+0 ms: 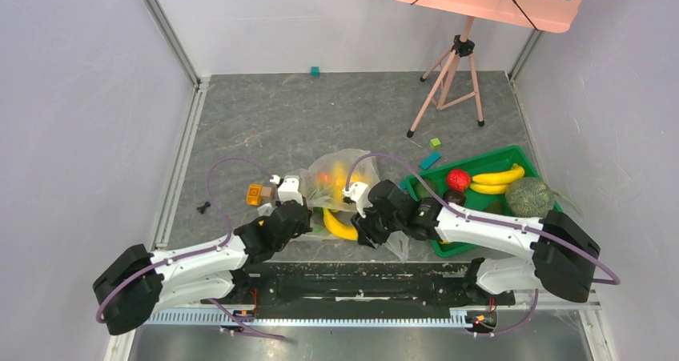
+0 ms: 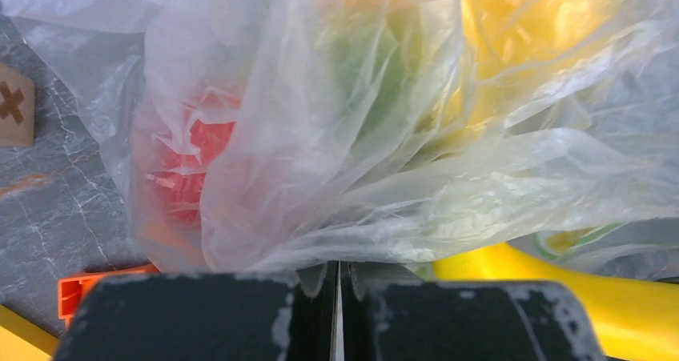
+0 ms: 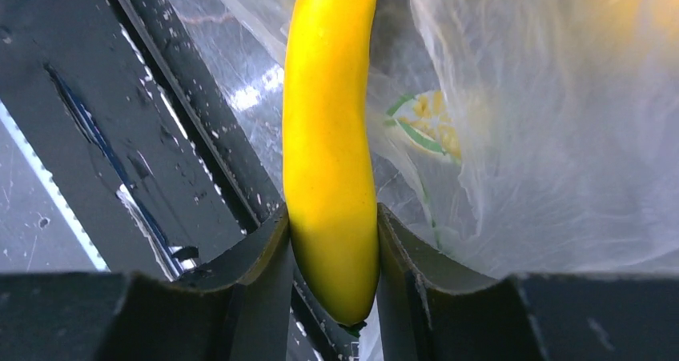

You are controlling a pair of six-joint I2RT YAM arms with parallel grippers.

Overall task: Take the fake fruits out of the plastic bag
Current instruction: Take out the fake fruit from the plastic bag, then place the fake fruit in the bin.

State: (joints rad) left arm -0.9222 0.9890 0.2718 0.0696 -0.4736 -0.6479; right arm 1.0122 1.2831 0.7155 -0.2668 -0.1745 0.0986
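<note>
The transparent plastic bag [image 1: 340, 177] lies mid-table with red, green and yellow-orange fruits blurred inside it [image 2: 344, 121]. My left gripper [image 1: 298, 214] is shut on a fold of the bag's film [image 2: 336, 257] at its near left edge. A yellow banana [image 1: 339, 226] sticks out of the bag's near side. My right gripper [image 1: 362, 226] is shut on the banana's end [image 3: 332, 217], with a finger pressed on each side. The bag also shows in the right wrist view [image 3: 544, 121], right of the banana.
A green tray [image 1: 448, 245] at the right holds two more bananas [image 1: 498, 178], a red fruit [image 1: 458, 179], a green melon [image 1: 528, 196] and dark pieces. Orange block [image 1: 256, 194] lies left of the bag. A pink stand's tripod [image 1: 448, 81] is behind. Small blocks [image 1: 435, 142] lie scattered.
</note>
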